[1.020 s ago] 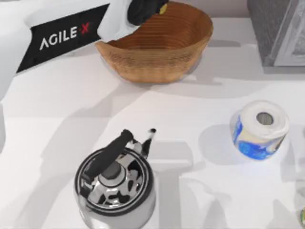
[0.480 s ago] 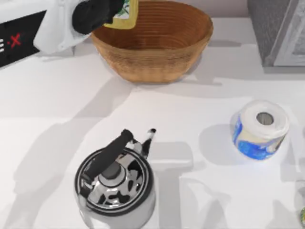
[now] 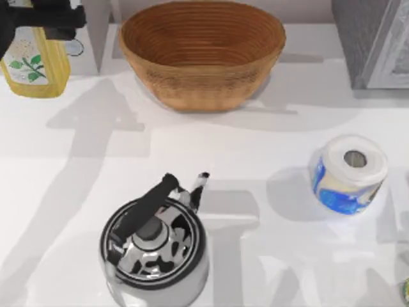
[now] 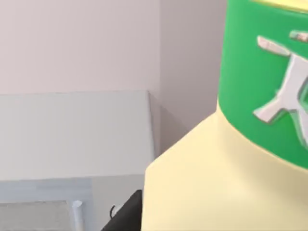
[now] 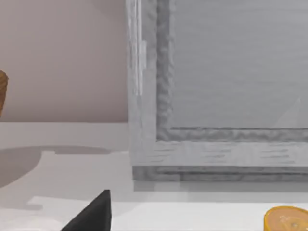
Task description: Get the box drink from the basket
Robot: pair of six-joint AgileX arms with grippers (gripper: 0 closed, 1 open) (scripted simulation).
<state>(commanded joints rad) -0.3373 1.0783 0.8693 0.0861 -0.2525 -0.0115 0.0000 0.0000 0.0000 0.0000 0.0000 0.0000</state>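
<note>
The box drink (image 3: pixel 35 67), a pale-yellow carton with a leaf-print label, hangs in the air over the table's far left corner, well left of the basket. My left gripper (image 3: pixel 39 18) is shut on its upper part from the side. In the left wrist view the carton's yellow shoulder (image 4: pixel 207 183) and green cap (image 4: pixel 269 82) sit very close. The basket (image 3: pixel 203 77), a wide brown wicker bowl, stands at the back centre with nothing inside. My right gripper (image 5: pixel 91 216) is parked low at the table's right side, facing a grey cabinet.
A shiny steel kettle (image 3: pixel 153 246) with a black handle stands at the front left-centre. A white-and-blue paper roll (image 3: pixel 348 173) stands at the right. A grey cabinet (image 3: pixel 374 41) fills the back right corner. An orange round thing (image 5: pixel 286 220) lies near the right gripper.
My left gripper has lifted the box drink out of the basket and carried it left, past the basket's rim to the far left corner. The basket, kettle and roll have stayed put.
</note>
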